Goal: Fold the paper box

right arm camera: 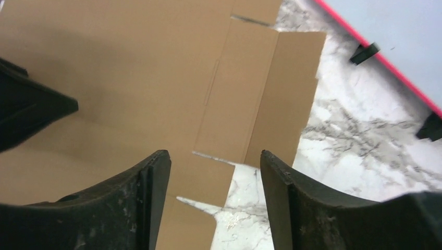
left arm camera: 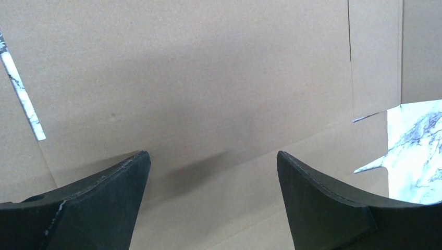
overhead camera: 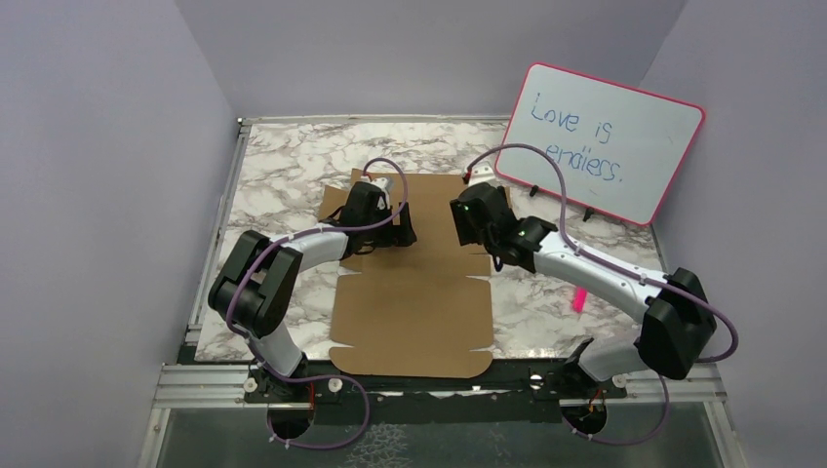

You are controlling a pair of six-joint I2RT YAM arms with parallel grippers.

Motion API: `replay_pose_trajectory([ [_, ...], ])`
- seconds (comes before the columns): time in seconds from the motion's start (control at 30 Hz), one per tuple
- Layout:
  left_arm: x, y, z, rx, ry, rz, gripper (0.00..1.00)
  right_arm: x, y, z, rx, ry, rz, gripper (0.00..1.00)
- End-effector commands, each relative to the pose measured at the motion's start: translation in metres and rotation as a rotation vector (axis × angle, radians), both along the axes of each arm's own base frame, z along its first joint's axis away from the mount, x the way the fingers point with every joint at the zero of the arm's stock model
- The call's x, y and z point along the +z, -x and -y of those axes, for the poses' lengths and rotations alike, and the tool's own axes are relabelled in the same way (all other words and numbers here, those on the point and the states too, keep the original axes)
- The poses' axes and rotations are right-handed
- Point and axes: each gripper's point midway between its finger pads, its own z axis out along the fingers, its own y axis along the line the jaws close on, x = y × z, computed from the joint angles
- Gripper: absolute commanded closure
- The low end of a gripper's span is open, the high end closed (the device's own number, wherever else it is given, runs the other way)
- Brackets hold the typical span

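The paper box (overhead camera: 414, 312) is a flat brown die-cut cardboard sheet lying on the marble table, reaching from the near edge to well past the middle. My left gripper (overhead camera: 395, 229) hovers over the sheet's far left part, open and empty; the left wrist view shows bare cardboard (left arm camera: 208, 78) between its fingers (left arm camera: 120, 198). My right gripper (overhead camera: 466, 216) hovers over the sheet's far right part, open and empty. The right wrist view shows the sheet's right side flap (right arm camera: 260, 94) and a slit beyond the fingers (right arm camera: 151, 198).
A pink-rimmed whiteboard (overhead camera: 605, 141) with blue writing leans at the back right, its edge visible in the right wrist view (right arm camera: 385, 57). A pink marker (overhead camera: 579, 299) lies on the marble table (overhead camera: 293, 166) right of the sheet. Grey walls close in three sides.
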Motion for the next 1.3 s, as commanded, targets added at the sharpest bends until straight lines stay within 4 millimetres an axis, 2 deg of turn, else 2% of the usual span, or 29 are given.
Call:
replay_pose_trajectory([
  [0.0, -0.01, 0.02, -0.002, -0.022, -0.034, -0.09, 0.08, -0.028, 0.022, -0.005, 0.042, -0.145, -0.119, 0.3],
  [0.17, 0.003, 0.019, -0.006, -0.025, -0.054, -0.067, 0.08, -0.059, 0.039, 0.003, 0.004, -0.274, -0.224, 0.27],
  [0.27, 0.005, 0.026, -0.009, -0.032, -0.068, -0.069, 0.08, -0.075, 0.047, 0.003, -0.027, -0.349, -0.265, 0.24],
  [0.47, 0.006, 0.044, -0.01, -0.052, -0.086, -0.078, 0.08, -0.104, 0.049, 0.016, -0.088, -0.432, -0.334, 0.2],
  [0.63, 0.002, 0.057, -0.006, -0.083, -0.112, -0.088, 0.08, -0.115, 0.052, 0.015, -0.084, -0.458, -0.361, 0.19],
  [0.87, -0.012, 0.065, -0.001, -0.096, -0.15, -0.117, 0.08, -0.132, 0.059, 0.012, -0.096, -0.466, -0.431, 0.18],
  [1.0, -0.018, 0.066, 0.002, -0.104, -0.164, -0.126, 0.08, -0.141, 0.062, 0.021, -0.144, -0.435, -0.446, 0.18],
  [1.13, -0.021, 0.067, 0.003, -0.104, -0.168, -0.131, 0.07, -0.142, 0.06, 0.03, -0.184, -0.401, -0.431, 0.18],
  [1.27, -0.028, 0.07, 0.002, -0.104, -0.168, -0.142, 0.07, -0.139, 0.059, 0.018, -0.128, -0.437, -0.441, 0.18],
])
